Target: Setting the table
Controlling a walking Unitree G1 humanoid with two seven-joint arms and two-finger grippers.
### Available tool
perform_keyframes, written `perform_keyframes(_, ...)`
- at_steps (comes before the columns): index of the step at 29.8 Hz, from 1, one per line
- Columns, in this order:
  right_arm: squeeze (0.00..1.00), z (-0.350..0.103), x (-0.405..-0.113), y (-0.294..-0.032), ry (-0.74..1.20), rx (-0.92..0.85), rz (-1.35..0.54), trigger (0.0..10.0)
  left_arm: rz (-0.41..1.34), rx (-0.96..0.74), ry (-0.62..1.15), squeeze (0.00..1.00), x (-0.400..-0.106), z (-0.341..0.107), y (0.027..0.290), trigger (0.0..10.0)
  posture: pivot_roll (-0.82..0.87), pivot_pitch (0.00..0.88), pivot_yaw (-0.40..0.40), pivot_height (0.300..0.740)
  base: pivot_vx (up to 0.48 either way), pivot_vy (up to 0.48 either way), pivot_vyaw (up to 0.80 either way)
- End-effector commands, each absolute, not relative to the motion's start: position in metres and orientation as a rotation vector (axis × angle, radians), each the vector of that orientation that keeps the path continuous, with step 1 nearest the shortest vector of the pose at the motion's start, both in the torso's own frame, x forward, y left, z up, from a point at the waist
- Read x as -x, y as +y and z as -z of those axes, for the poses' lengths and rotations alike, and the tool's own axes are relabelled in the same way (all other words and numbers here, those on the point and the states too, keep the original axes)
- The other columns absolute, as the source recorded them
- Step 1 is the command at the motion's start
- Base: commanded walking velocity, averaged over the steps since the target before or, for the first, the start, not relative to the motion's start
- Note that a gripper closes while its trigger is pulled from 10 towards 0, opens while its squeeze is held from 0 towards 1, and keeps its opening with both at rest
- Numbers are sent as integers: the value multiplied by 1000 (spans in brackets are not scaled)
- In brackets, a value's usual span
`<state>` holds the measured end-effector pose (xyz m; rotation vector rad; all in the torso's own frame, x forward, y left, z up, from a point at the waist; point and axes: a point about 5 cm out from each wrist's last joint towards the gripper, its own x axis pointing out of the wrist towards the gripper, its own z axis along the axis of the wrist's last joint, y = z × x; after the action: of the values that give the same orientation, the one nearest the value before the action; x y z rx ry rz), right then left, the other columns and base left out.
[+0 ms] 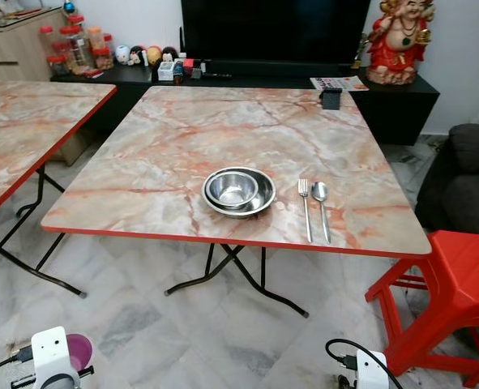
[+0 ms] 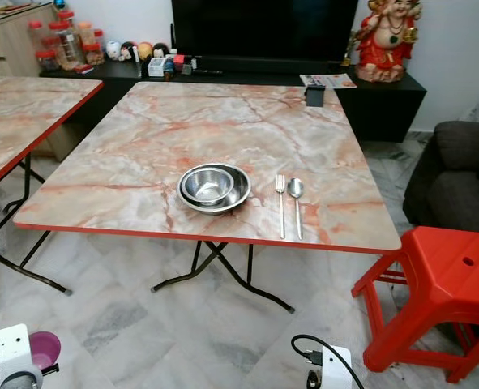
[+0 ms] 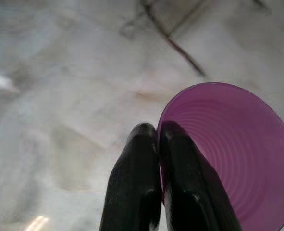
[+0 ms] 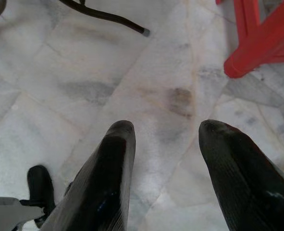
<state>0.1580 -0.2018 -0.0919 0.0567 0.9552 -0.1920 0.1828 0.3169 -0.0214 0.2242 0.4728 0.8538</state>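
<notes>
On the marble-patterned table [image 1: 223, 138] a small steel bowl sits nested in a larger steel bowl [image 1: 239, 192] near the front edge. To their right lie a fork [image 1: 305, 207] and a spoon [image 1: 321, 207], side by side. My left gripper [image 3: 157, 132] hangs high above the floor, shut on the rim of a purple plastic cup [image 3: 228, 154], which also shows beside my left wrist [image 1: 79, 351]. My right gripper [image 4: 166, 127] hangs over the floor tiles, open with nothing between its fingers.
A second marble table [image 1: 20, 130] stands to the left. A red plastic stool [image 1: 454, 292] stands at the right front, a dark sofa [image 1: 466, 178] behind it. Beyond the table, a black TV cabinet [image 1: 263, 81] carries jars, a TV and a red figurine [image 1: 399, 40].
</notes>
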Motion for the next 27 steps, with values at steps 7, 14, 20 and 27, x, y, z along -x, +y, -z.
perform_keyframes(7,0,88,-166,-205,938,-36,179,10000,-1041,-394,-119,0,-243,-97,352,10000,48,0,-40,728,0,0,0)
perform_keyframes(14,0,87,-168,-206,922,-53,200,10000,-777,-253,-336,0,-294,-153,324,10000,39,0,-47,728,0,0,0)
perform_keyframes(20,0,86,-169,-206,919,-59,206,10000,-490,5,-334,0,-333,-185,294,10000,47,0,-45,728,0,0,0)
perform_keyframes(27,0,86,-171,-203,914,-79,226,10000,-250,248,-236,0,-362,-203,269,10000,28,0,-12,728,0,0,0)
